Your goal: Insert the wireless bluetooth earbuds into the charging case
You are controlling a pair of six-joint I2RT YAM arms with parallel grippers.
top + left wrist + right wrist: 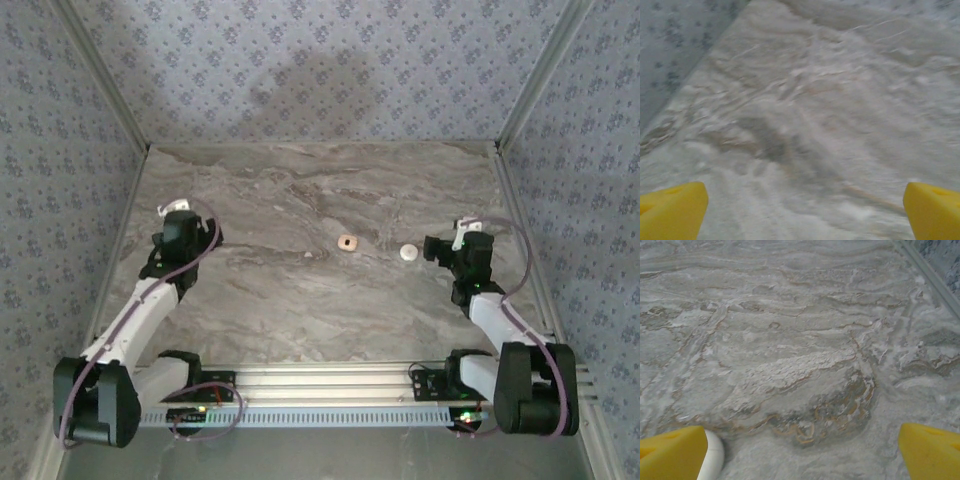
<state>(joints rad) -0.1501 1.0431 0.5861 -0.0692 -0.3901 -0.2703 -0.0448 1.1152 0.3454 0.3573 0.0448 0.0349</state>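
Picking out the earbuds against the veined marble table (250, 300) is not possible: they are too small, so where they lie, which way they point and how their long axes run cannot be told. A tan rounded square (347, 242) and a white round disc (408, 252) sit near mid-table, apart from each other; which one is the charging case I cannot tell. The right gripper (802, 452) hovers just beside the disc, its yellow fingers (672, 452) spread wide and empty, probably staged for a first pick. The left gripper (802, 210), equally wide and empty, hangs over bare marble well to the left.
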